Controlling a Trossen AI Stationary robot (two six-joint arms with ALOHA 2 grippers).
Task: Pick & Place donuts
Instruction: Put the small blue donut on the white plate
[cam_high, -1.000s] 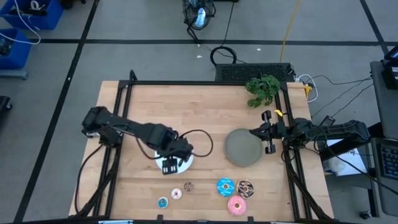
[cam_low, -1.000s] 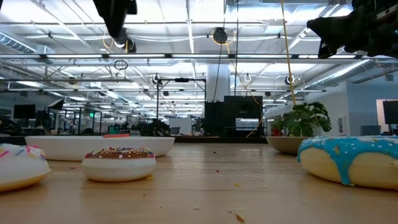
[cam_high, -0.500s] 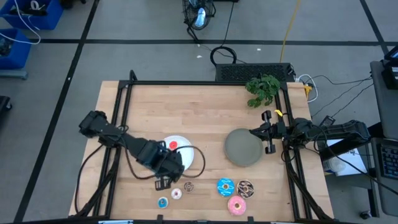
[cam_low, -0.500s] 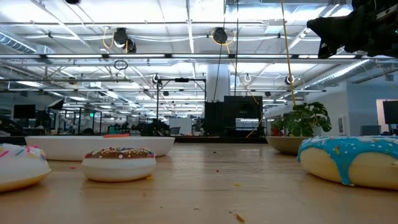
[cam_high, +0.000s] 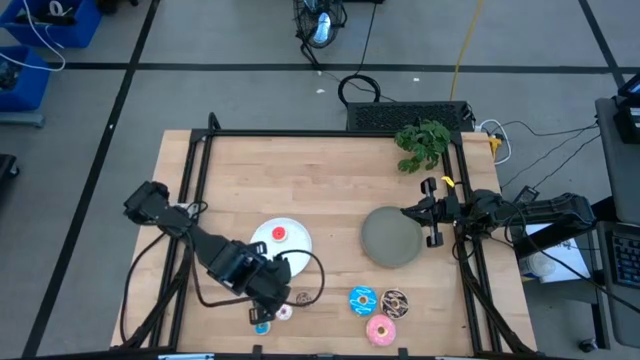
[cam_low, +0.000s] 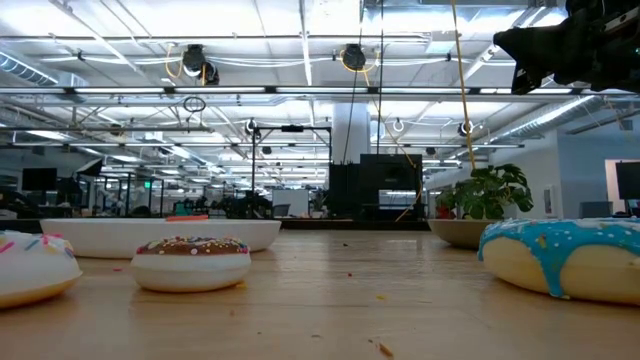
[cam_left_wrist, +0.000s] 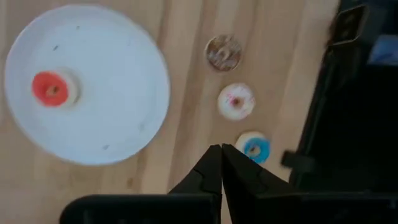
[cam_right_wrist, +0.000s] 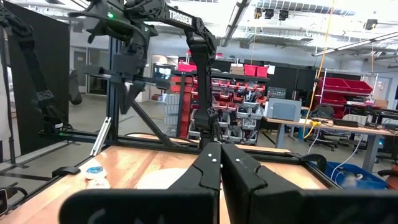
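We list, on the desk (cam_high: 330, 180): a red donut (cam_left_wrist: 51, 88) on the white plate (cam_left_wrist: 124, 93); brown (cam_left_wrist: 222, 53), pink-white (cam_left_wrist: 236, 101) and small blue (cam_left_wrist: 254, 149) donuts by the near edge. Left claw (cam_left_wrist: 221, 151) pressed together, empty, well above the small donuts. Larger blue (cam_high: 362, 299), sprinkled brown (cam_high: 394, 301) and pink (cam_high: 380, 329) donuts close together. Right claw (cam_right_wrist: 219, 152) pressed together, by the grey plate (cam_high: 391, 237).

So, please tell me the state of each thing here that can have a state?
left hand: shut, empty, above the tiny donuts
right hand: shut, empty, by the grey plate's edge
white plate: holds only the red donut
grey plate: nothing on it
tiny blue donut: flat on the table
pink-white donut: flat on the table
tiny brown donut: flat on the table
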